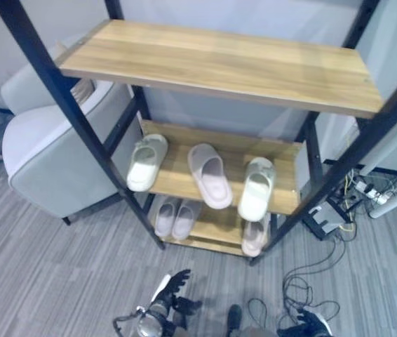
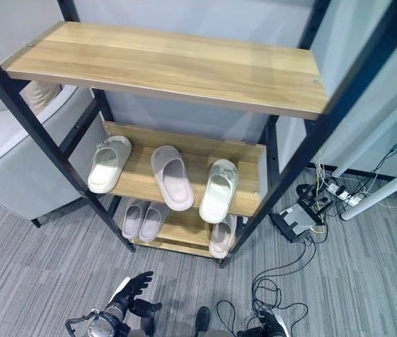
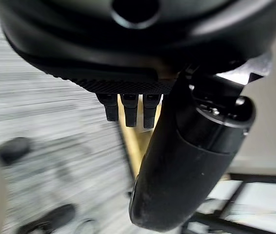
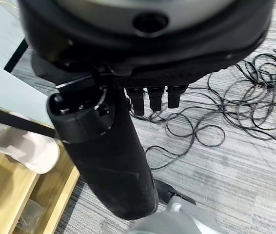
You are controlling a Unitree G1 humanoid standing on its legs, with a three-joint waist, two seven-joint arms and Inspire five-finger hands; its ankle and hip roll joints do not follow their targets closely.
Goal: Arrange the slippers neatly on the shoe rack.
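No legible writing is seen. Three slippers (image 1: pixel 209 175) are laid on the shoe rack (image 1: pixel 219 67)'s middle shelf at frame centre, three on the bottom shelf (image 1: pixel 216 226). Left hand (image 1: pixel 172 289) at lower edge, fingers spread, nothing held; right hand (image 1: pixel 309 323) at lower right, fingers spread too.

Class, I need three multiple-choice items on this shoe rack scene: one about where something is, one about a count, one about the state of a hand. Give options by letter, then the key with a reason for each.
1. Where is the pink pair?
A. top shelf
B. middle shelf
C. bottom shelf

2. How many slippers lie on the middle shelf?
A. one
B. three
C. five

3. What is the left hand doing?
A. holding a slipper
B. open, holding nothing
C. pressing on the top shelf

Key: C, the pair lies side by side on the lowest board; B, two white ones flank a pink one; B, its fingers spread low above the floor.
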